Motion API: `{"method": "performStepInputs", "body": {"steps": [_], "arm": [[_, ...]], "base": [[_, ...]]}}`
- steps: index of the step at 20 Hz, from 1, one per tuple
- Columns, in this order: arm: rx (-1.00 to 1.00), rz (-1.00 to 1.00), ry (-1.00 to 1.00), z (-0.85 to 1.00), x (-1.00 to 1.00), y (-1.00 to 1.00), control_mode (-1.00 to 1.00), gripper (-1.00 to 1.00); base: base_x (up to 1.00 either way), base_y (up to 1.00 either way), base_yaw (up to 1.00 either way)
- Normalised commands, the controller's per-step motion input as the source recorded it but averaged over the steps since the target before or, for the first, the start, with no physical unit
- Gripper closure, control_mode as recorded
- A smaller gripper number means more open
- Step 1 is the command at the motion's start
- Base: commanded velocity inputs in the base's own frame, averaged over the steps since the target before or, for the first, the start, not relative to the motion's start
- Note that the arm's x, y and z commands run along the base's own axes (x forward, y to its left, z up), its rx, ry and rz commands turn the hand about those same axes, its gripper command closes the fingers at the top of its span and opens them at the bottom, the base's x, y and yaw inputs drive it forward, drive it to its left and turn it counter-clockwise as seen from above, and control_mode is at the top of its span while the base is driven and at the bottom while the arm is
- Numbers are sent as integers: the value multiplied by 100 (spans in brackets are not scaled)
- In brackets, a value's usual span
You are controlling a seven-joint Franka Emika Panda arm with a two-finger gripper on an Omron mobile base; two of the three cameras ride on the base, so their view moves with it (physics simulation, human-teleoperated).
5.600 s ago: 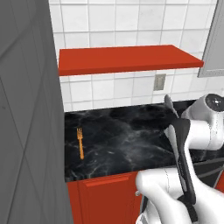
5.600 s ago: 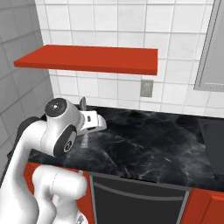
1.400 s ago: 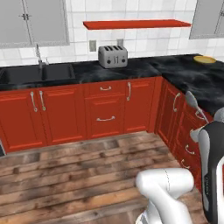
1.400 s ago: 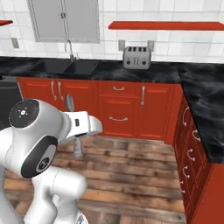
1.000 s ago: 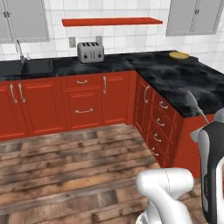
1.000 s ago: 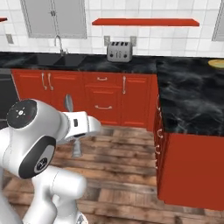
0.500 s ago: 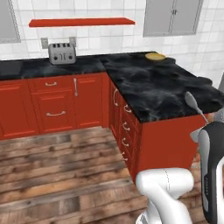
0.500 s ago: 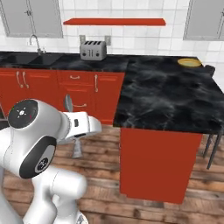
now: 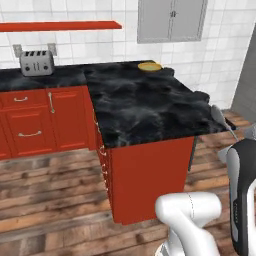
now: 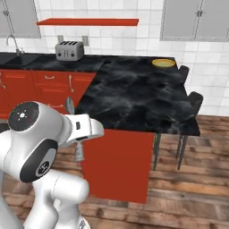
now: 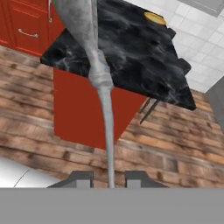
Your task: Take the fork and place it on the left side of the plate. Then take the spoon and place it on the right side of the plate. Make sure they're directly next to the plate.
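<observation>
My gripper is shut on the thin handle of the grey spoon, whose oval bowl points away from the hand. The spoon's bowl sticks up beside my white arm, well short of the counter, and the spoon also shows past the counter's near right corner. The plate with its orange-yellow rim lies at the far end of the black peninsula counter. This plate sits near the far right edge there, and the plate is small at the top of the hand view. The fork is out of view.
A silver toaster stands on the back counter under a red shelf. Dark stools stand along the peninsula's right side. Red cabinets line the left, with wooden floor between them and me.
The whole scene has shifted as the base moved: the peninsula with the plate now sits closer and more central. The spoon stays in my grip.
</observation>
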Motion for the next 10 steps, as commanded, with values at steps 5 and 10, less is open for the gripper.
{"method": "performStepInputs", "body": {"steps": [5, 10], "arm": [[0, 0, 0, 0, 0, 0, 100, 100], [0, 0, 0, 0, 0, 0, 100, 100]], "base": [[11, -100, 6], [26, -100, 7]]}}
